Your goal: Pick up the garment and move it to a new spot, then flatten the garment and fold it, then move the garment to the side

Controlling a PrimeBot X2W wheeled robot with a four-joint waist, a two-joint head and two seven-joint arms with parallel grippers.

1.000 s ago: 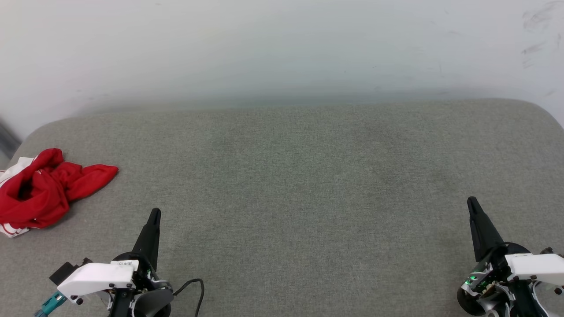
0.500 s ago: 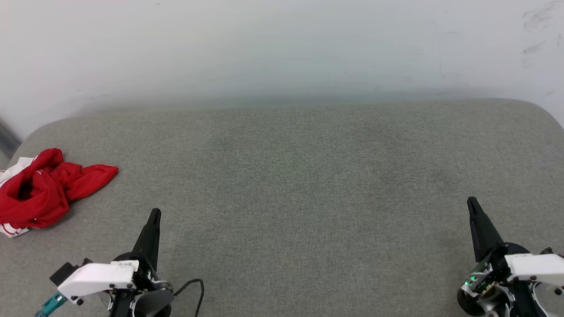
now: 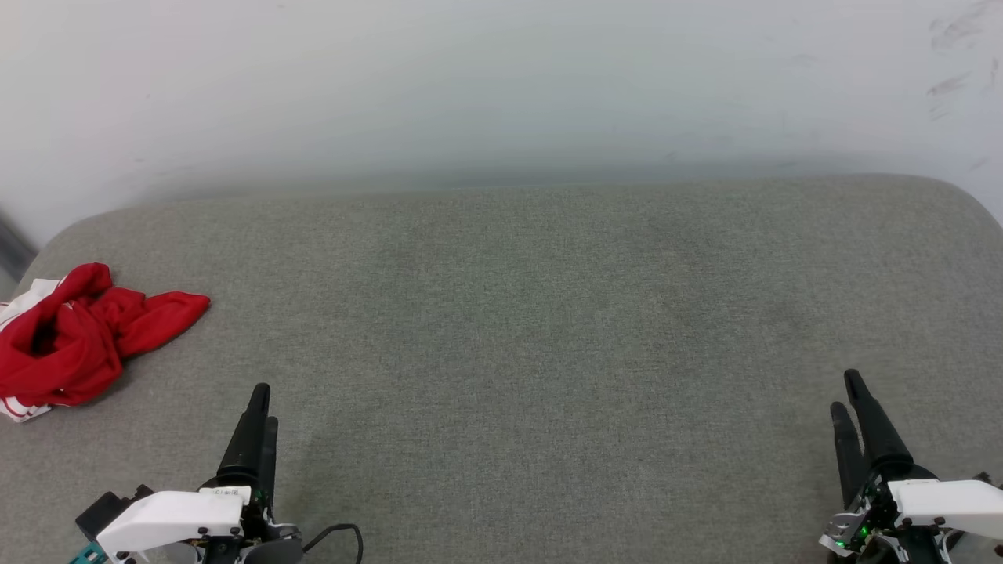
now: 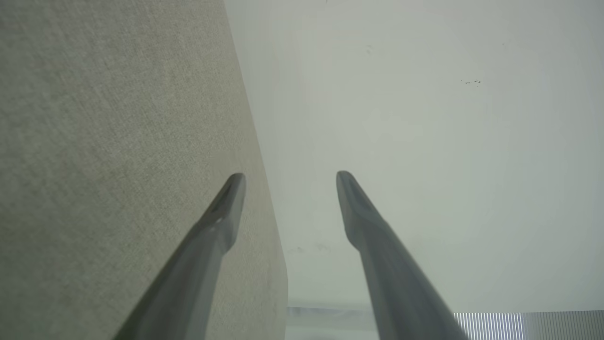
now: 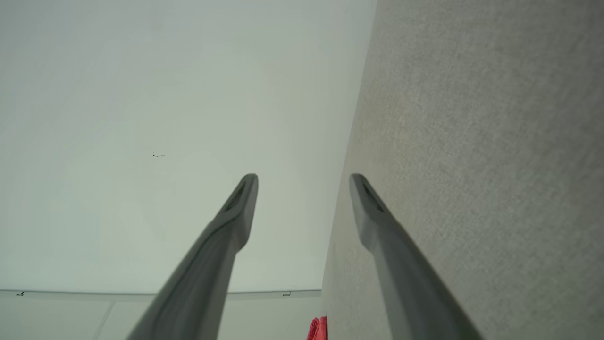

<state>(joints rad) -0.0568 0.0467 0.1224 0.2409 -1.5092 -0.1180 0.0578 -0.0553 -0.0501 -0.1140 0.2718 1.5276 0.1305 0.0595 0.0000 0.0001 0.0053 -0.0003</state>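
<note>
Over the last second both tools have drawn back toward the robot. The left tool [image 3: 265, 403] and right tool [image 3: 844, 390] stand spread and empty. The garment [image 3: 70, 345] lies crumpled at the left edge of the grey padded surface [image 3: 509, 352], well apart from both. Judgement: pickup has not yet begun.

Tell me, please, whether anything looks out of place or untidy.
The garment lies crumpled in a heap at the left edge of the surface, not laid flat. The wall bears scuffs at upper right. Nothing else stands out.
</note>
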